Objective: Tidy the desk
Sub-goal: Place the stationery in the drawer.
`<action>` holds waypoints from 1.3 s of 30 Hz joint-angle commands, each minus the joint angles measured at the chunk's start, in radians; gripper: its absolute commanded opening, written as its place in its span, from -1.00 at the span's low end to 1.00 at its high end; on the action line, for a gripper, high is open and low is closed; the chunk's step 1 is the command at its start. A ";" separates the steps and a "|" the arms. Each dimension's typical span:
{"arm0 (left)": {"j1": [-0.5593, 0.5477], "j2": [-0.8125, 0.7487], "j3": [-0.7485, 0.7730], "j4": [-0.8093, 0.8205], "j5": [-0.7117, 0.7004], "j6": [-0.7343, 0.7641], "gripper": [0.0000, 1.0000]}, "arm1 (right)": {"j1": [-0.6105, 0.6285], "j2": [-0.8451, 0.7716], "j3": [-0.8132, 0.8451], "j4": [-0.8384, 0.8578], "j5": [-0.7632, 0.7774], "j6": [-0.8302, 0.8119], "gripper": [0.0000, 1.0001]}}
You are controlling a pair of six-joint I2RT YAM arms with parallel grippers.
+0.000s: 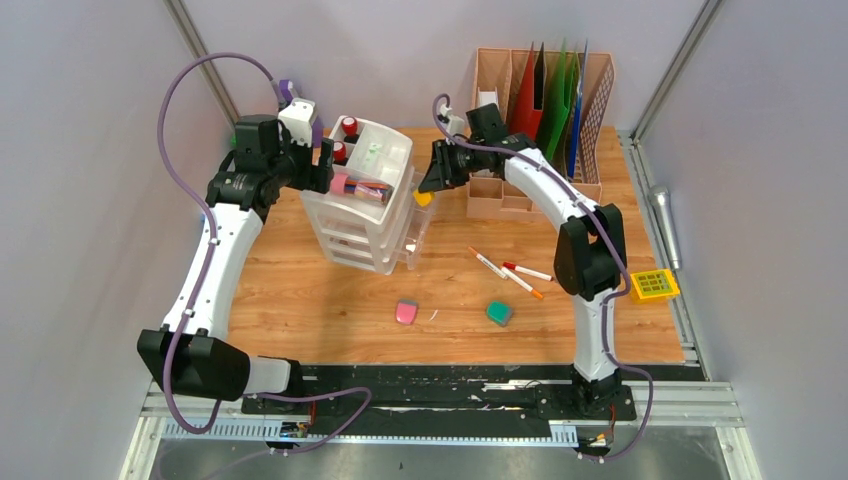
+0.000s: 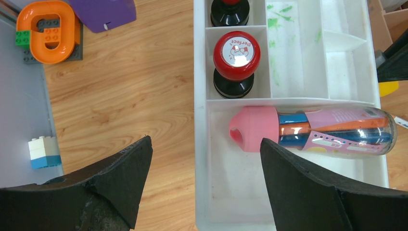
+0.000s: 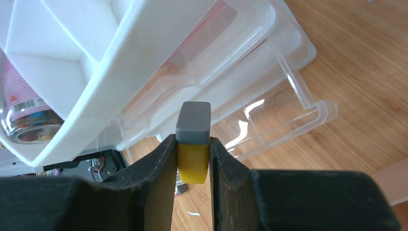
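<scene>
The wooden desk [image 1: 300, 290] holds a white drawer unit [image 1: 365, 215] with a compartment tray on top. My left gripper [image 1: 322, 165] is open and empty above the tray's left edge [image 2: 204, 142]. In the tray [image 2: 298, 72] lie a pink-capped clear tube of markers [image 2: 312, 130] and two red-topped stamps [image 2: 236, 53]. My right gripper [image 1: 428, 185] is shut on a yellow eraser with a grey end [image 3: 193, 120]. It holds the eraser above the unit's open clear drawer [image 3: 269, 96].
Markers [image 1: 510, 272], a pink eraser [image 1: 406, 311] and a green eraser [image 1: 499, 313] lie on the desk's middle. A yellow box [image 1: 654, 285] sits at the right edge. A file holder [image 1: 545, 110] stands at the back. Toy bricks [image 2: 48, 29] lie left of the unit.
</scene>
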 commanded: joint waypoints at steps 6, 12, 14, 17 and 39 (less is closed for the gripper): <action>0.008 -0.030 0.008 0.021 0.008 -0.008 0.81 | 0.001 0.051 0.083 0.044 0.036 -0.001 0.19; 0.008 -0.032 0.003 0.026 0.011 -0.007 0.82 | -0.043 -0.031 0.072 0.046 0.081 -0.049 0.54; 0.008 -0.029 0.004 0.027 0.015 -0.007 0.82 | -0.063 -0.081 0.045 0.048 0.080 -0.068 0.55; 0.007 -0.028 0.005 0.031 0.018 -0.005 0.82 | -0.095 -0.176 -0.029 0.053 0.086 -0.113 0.55; 0.008 -0.065 0.015 0.025 0.050 -0.004 0.87 | -0.258 -0.817 -0.930 -0.095 0.639 -0.719 0.91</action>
